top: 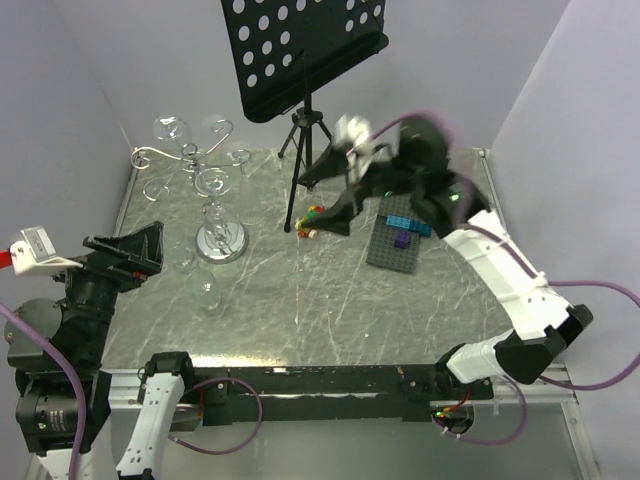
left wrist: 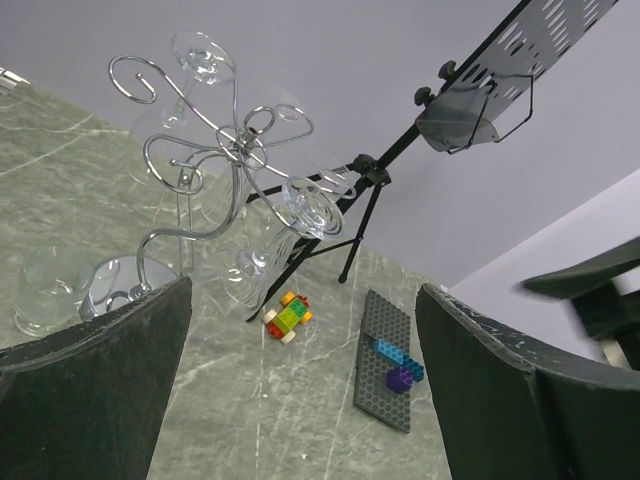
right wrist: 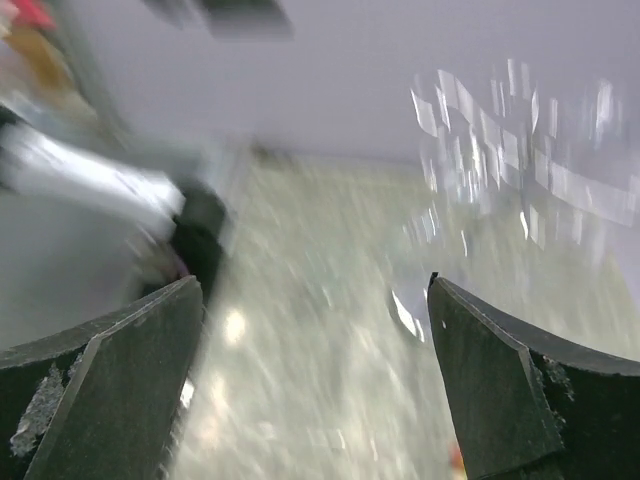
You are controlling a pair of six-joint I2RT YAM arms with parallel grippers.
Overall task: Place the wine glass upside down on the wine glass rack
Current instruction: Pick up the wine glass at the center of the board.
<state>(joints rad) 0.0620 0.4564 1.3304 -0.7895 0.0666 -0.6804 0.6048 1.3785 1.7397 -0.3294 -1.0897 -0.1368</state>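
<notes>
The chrome wine glass rack (top: 221, 241) stands at the table's back left, with its curled arms (left wrist: 236, 141) spread on top. Several glasses hang from it upside down, spread around its arms. A clear wine glass (top: 207, 291) stands on the table just in front of the rack's round base; it also shows as a glass (left wrist: 48, 291) at the left wrist view's left edge. My left gripper (top: 126, 256) hangs open and empty to the left of the rack. My right gripper (top: 327, 200) is open, empty and motion-blurred near the tripod.
A black music stand (top: 300, 45) on a tripod (left wrist: 360, 200) rises at the back centre. A small brick car (left wrist: 287, 315) lies by its feet. A grey baseplate (left wrist: 380, 375) with blue and purple bricks lies to the right. Walls close in the table's left, back and right.
</notes>
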